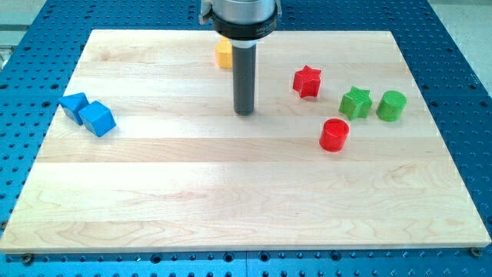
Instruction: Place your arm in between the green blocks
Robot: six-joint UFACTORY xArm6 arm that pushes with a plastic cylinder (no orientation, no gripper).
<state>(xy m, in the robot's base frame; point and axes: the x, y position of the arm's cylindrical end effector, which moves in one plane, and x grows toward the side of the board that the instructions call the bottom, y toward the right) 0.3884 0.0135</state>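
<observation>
A green star block (355, 103) and a green cylinder (391, 105) sit side by side near the view's right, a narrow gap between them. My tip (244, 112) rests on the board near the top centre, well to the left of both green blocks. A red star block (307, 81) lies between my tip and the green star. A red cylinder (334, 134) sits just below and left of the green star.
A yellow block (224, 54) sits at the top, partly hidden behind the rod. Two blue blocks (75, 105) (98, 119) touch each other at the view's left. The wooden board (231, 200) lies on a blue perforated table.
</observation>
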